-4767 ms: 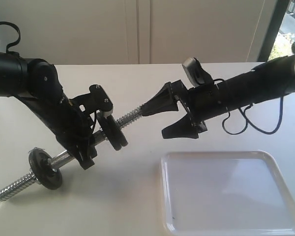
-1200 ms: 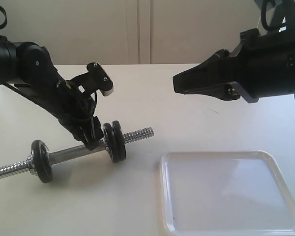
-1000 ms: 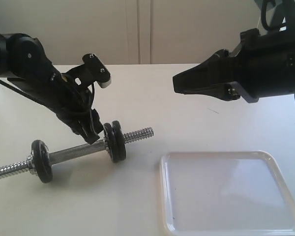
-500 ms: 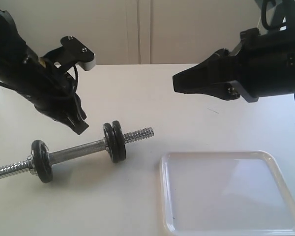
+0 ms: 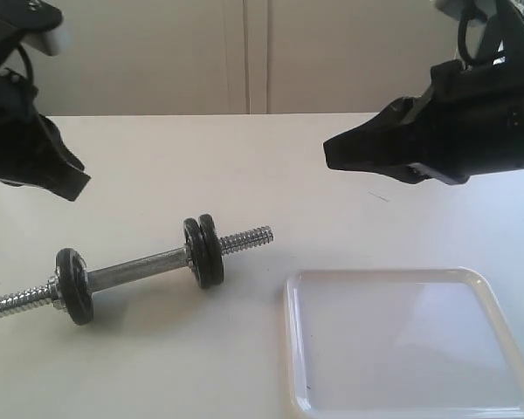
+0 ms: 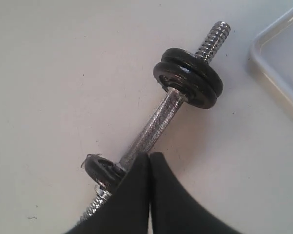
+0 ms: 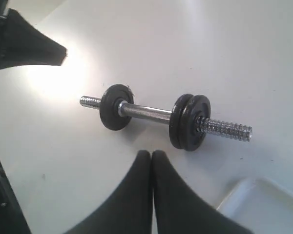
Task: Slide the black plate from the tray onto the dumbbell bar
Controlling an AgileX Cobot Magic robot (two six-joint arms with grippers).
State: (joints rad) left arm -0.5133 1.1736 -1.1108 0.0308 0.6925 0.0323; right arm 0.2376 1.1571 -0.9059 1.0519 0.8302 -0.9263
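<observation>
This looks like a robotics lab. Black robot arms [image 5: 472, 131] enter from both edges over a plain white table [image 5: 244, 166]. Pale wall panels [image 5: 244, 52] line the top.

On my white tabletop [image 5: 157, 166] I see a slim chrome dumbbell bar [image 5: 140, 267] carrying black discs and, near it, a shallow glossy white tray [image 5: 384, 273].

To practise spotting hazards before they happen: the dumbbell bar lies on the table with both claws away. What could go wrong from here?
1. The dumbbell bar lies free on the table, held by neither the left claw nor the right claw, both shut and clear of it. Being round, it might roll at a nudge.
2. No nut shows on the threaded end beyond the black plate, so the plate may slide off if the bar tilts.
</observation>
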